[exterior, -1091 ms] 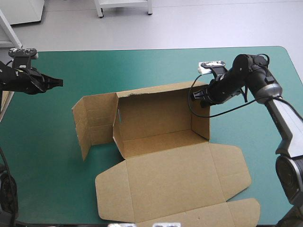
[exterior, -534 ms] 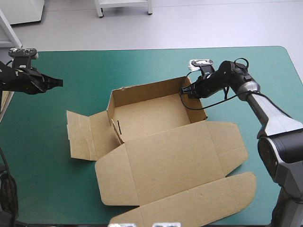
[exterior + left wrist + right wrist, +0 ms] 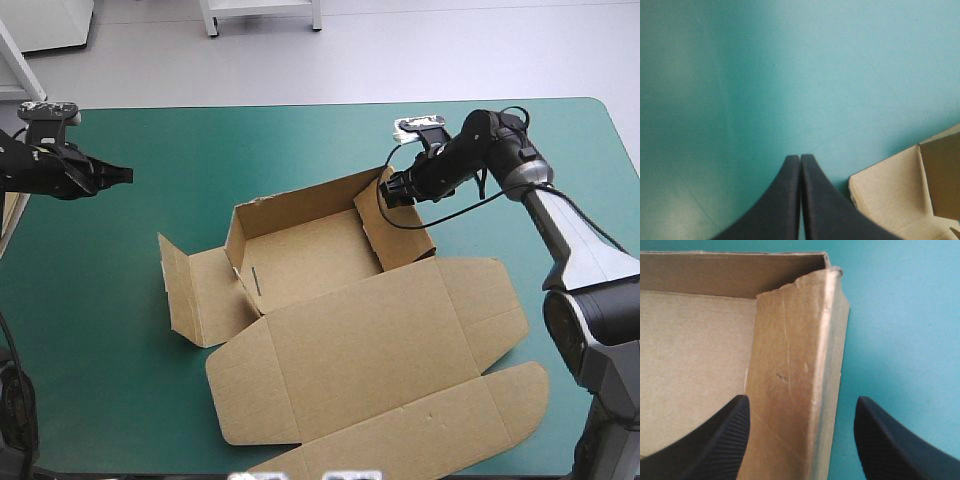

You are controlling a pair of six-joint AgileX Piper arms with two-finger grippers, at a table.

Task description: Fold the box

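The box point(image 3: 330, 290) sits near the middle of the teal-green cover point(image 3: 300, 130), and everything else is placed by it; it is a half-formed open tray of brown board. Its far wall stands upright. Its right wall is raised too, doubled over at the top edge, with the fold rumpled near the far right corner. Its left side panel hangs open and leans outward from the tray, only partly raised; its lid lies flat on the near side, wide flaps spread out.

The right gripper point(image 3: 392, 190) is at the box's far right corner with its fingers parted. In the right wrist view the gripper point(image 3: 801, 399) straddles the right wall of the box point(image 3: 790, 380): one black finger is inside the tray, the other outside over the cover; whether either one touches the board cannot be told.

The left gripper point(image 3: 122, 174) is well apart from the box, off its far left side, over bare cover; its fingers are pressed together into one point point(image 3: 800, 159) and grasp nothing; only the box's open left panel point(image 3: 890, 200) shows ahead of it and to one side. Farther left of the box, at the table's edge, a strip of more brown board point(image 3: 10, 215) shows.
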